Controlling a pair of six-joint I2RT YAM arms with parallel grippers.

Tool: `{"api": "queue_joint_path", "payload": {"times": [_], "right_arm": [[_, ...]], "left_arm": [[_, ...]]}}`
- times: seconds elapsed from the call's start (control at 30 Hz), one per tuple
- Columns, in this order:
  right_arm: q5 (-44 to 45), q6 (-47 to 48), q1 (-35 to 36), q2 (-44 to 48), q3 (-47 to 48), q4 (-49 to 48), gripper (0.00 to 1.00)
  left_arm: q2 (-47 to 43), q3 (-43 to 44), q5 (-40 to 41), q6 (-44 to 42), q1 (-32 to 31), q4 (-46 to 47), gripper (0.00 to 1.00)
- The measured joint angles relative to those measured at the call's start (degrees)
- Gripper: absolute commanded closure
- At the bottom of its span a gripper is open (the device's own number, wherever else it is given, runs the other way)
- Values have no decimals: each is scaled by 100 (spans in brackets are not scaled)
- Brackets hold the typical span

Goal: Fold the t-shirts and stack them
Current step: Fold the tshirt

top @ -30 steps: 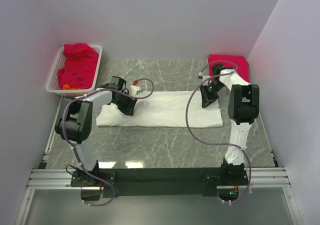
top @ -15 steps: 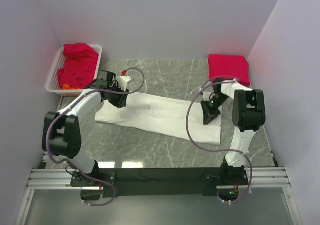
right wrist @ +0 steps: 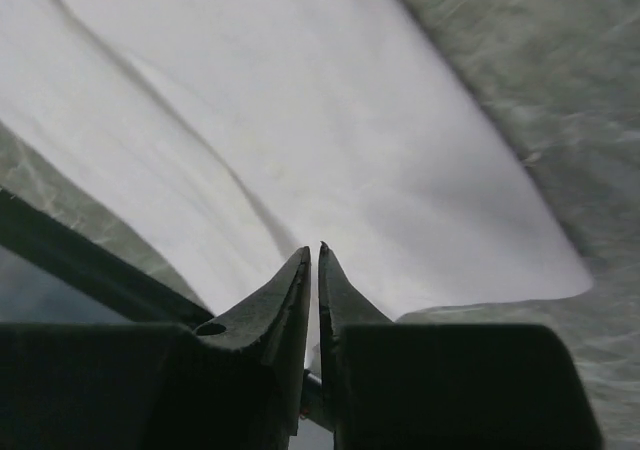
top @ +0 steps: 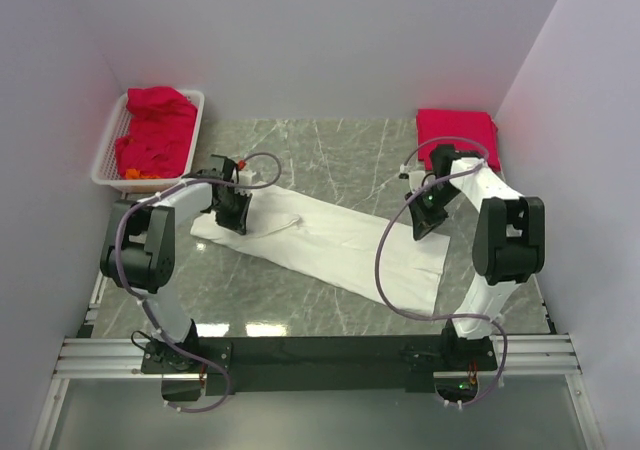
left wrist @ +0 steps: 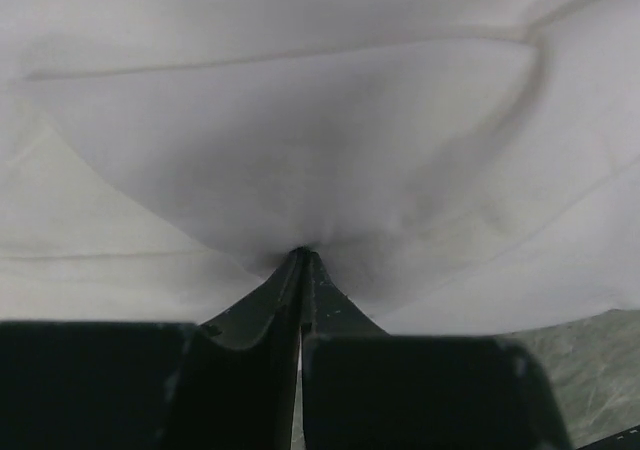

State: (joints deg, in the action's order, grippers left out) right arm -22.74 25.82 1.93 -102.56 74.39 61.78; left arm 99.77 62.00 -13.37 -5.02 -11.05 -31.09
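Observation:
A white t-shirt (top: 335, 240), folded into a long strip, lies slanting across the marble table from back left to front right. My left gripper (top: 232, 212) is shut on its left end, and the cloth puckers at the pinched tips in the left wrist view (left wrist: 302, 253). My right gripper (top: 424, 220) is by the strip's far right edge. Its jaws are closed to a thin slit above the white cloth (right wrist: 300, 120), with a crease running beneath the tips (right wrist: 314, 250). A folded red t-shirt (top: 457, 131) lies at the back right.
A white basket (top: 107, 155) holding crumpled red shirts (top: 157, 130) stands at the back left against the wall. Purple cables loop from both arms over the table. Walls close in the left, back and right sides.
The white strip has swung from straight across to slanted, its right end now nearer the front. The left gripper went back-left, then returned to the strip's left end. The right gripper shifted slightly frontward.

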Motion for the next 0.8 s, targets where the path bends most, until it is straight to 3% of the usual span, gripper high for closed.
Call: {"api": "queue_joint_path", "payload": {"times": [0.23,0.43,0.63,0.8], "right_arm": [[437,-142,31,-872,39,-343,89],[400,-289,334,-1038,-59,-286,88],[-109,-417,1246,-1137,-52,-243,87],[-872,-614,2175,-1486,256,-216,86]], "left_arm": [[824,935,133,142,26,-129,94],[1987,2581,151,-72,48,-260,89],[3648,5265,63,-658,52,-483,74],[3803,5552,-166,-831,57,-179,68]]}}
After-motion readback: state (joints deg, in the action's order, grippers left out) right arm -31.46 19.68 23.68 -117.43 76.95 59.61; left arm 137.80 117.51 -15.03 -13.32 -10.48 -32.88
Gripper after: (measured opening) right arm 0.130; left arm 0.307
